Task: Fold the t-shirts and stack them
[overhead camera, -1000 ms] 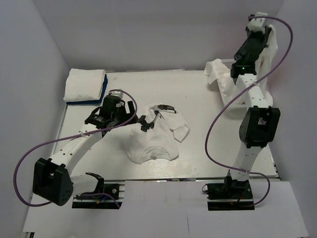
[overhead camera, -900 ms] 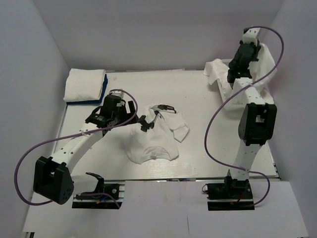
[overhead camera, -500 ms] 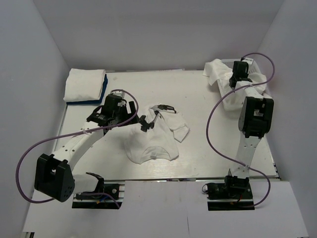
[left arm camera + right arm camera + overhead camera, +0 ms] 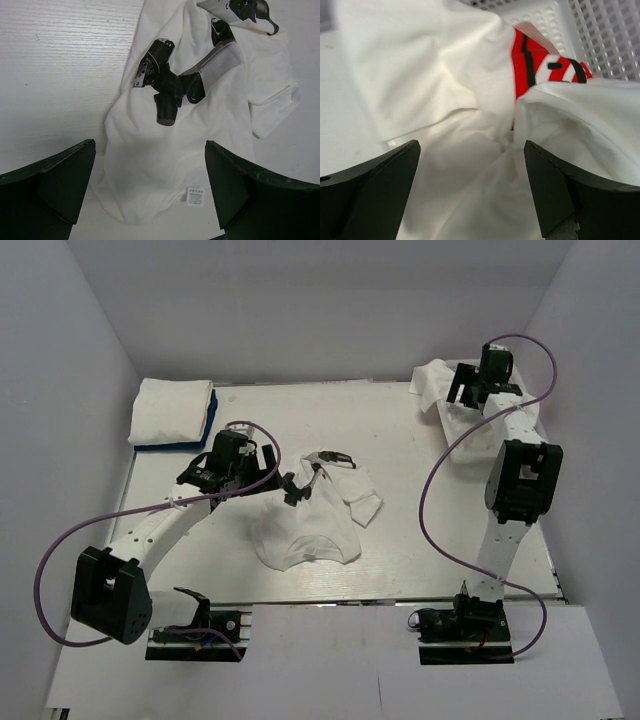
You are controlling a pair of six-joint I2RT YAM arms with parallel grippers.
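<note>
The black-printed white t-shirt (image 4: 310,525) at mid-counter lies untouched for now; a grasp on a shirt in the basket is called for next. The black-printed one lies just beneath the left end effector (image 4: 150,150), jaws spread. The right end effector (image 4: 470,147), also spread, is poised over the red-printed t-shirt (image 4: 540,65) in the far-right-corner basket (image 4: 600,35).

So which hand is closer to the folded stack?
Left. The left hand sits diagonally right of the folded stack, over a spread white shirt; the right hand is across the table, over crumpled shirts.
</note>
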